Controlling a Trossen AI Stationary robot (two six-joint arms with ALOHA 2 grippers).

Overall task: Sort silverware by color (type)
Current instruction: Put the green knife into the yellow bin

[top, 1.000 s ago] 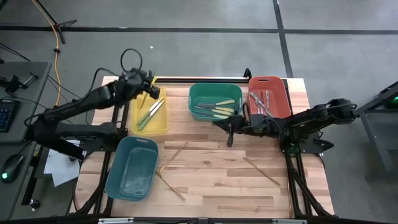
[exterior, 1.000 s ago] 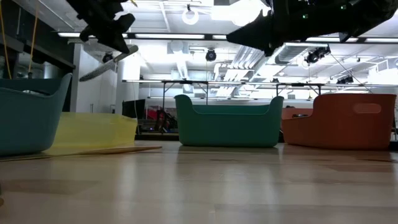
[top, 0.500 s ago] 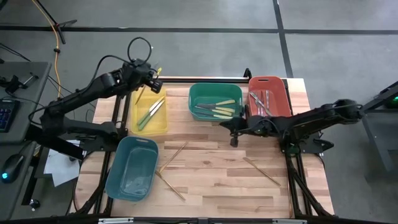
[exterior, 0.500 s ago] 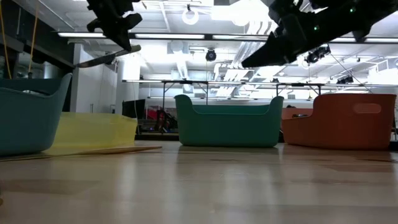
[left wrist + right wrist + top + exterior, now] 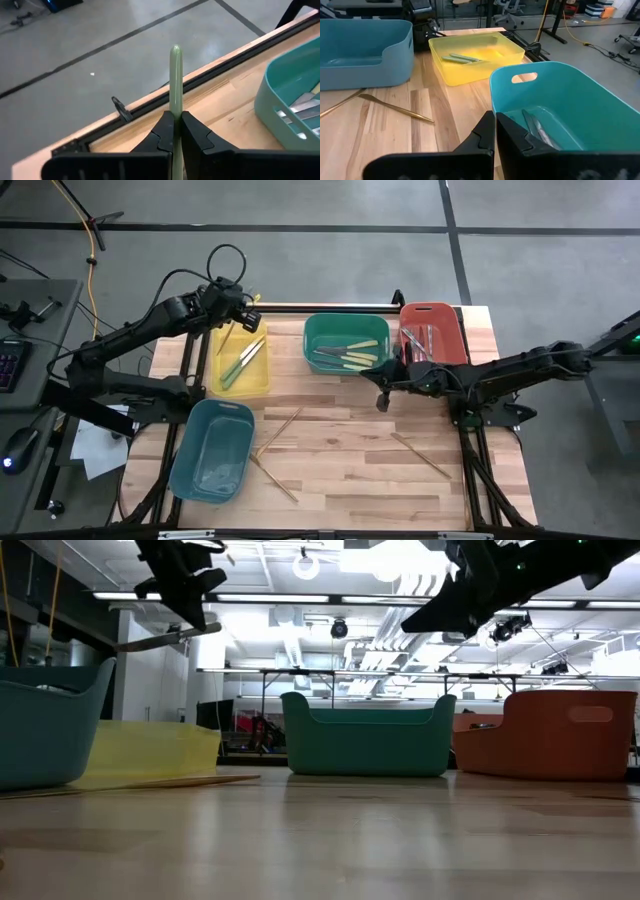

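Observation:
My left gripper (image 5: 237, 308) is shut on a green-handled utensil (image 5: 165, 637), above the far end of the yellow bin (image 5: 243, 380). Two green-handled utensils (image 5: 241, 362) lie in that bin. The green bin (image 5: 345, 325) holds yellow-handled utensils (image 5: 352, 356). The red bin (image 5: 448, 350) holds silver ones (image 5: 418, 342). Three gold metal utensils lie on the table: one (image 5: 282, 429), another (image 5: 273, 476) and a third (image 5: 421, 455). My right gripper (image 5: 380, 401) is shut and empty above the table, by the green bin's near right corner. My left gripper pinches the utensil's green handle (image 5: 175, 107) between its two fingers (image 5: 162, 132). The handle's rounded free end (image 5: 175, 52) sticks out past the fingertips. The utensil hangs at a slant below the gripper, clear of the yellow bin, with its other end (image 5: 130, 643) lower.
A blue bin (image 5: 212, 448) stands at the near left. The bare table between the bins and the near edge holds only the gold utensils. A black rail (image 5: 300, 308) runs along the table's far edge. The right arm (image 5: 480, 380) reaches in from the right side.
My left gripper has gone toward the table's far edge with the green-handled utensil. The utensil has tipped to a gentler slant. My right gripper has gone a little toward the table's right edge and down, still shut.

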